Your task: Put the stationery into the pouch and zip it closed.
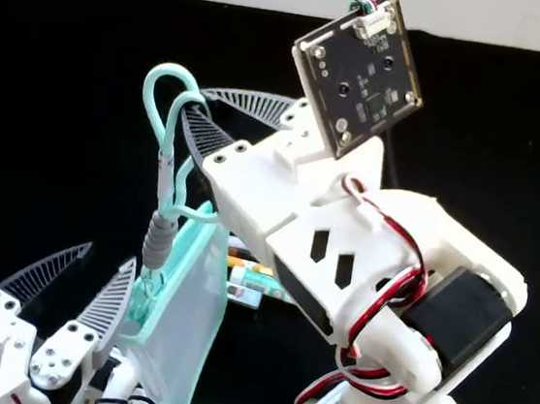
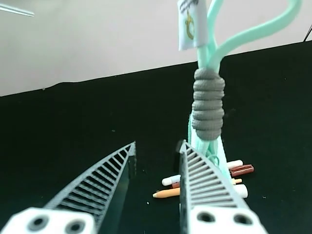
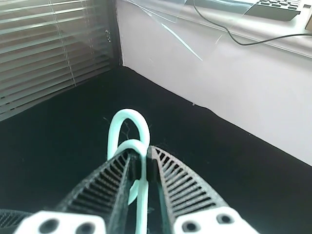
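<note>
A translucent mint pouch (image 1: 183,319) hangs above the black table by its mint strap loop (image 1: 167,81). A grey wrapped knot (image 2: 208,105) sits on the strap below the loop. My right gripper (image 1: 196,98) is shut on the strap loop (image 3: 127,127) and holds the pouch up. Low at the near left, my left gripper (image 1: 108,257) is open, and one of its fingers (image 2: 202,180) is close beside the pouch's top end. Several pens and markers (image 1: 251,283) lie on the table behind the pouch, among them a brown pen (image 2: 242,170) and an orange one (image 2: 165,193).
The black table (image 1: 53,138) ends at a white wall (image 2: 97,44) at the back. A window blind (image 3: 48,44) stands beyond the table's corner. The right arm's white body (image 1: 369,272) and its camera board (image 1: 358,71) stand over the table's middle.
</note>
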`<state>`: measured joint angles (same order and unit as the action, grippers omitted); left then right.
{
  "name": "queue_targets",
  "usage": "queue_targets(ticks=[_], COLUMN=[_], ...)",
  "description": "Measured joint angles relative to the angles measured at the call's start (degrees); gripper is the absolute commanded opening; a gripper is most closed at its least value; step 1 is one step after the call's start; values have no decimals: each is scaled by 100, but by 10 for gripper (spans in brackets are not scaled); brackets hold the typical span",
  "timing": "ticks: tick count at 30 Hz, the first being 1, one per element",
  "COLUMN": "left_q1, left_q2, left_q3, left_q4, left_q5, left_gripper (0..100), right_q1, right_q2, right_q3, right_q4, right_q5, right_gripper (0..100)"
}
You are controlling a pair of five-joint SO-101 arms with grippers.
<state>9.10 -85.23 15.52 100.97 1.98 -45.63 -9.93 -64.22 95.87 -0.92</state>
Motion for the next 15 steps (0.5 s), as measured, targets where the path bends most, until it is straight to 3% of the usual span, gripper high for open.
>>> queue_targets(ticks=[7, 15], left_q1=[9, 527], left_q2=[-53, -62], left_q3=[185, 642], left_q4=[0, -53], left_q5=[0, 18], left_gripper=[158, 157], right_q1=[211, 316], right_q2=[26, 26], right_q3=[0, 0], right_q4=[-26, -53], right_q5=[0, 0], right_gripper=[7, 7])
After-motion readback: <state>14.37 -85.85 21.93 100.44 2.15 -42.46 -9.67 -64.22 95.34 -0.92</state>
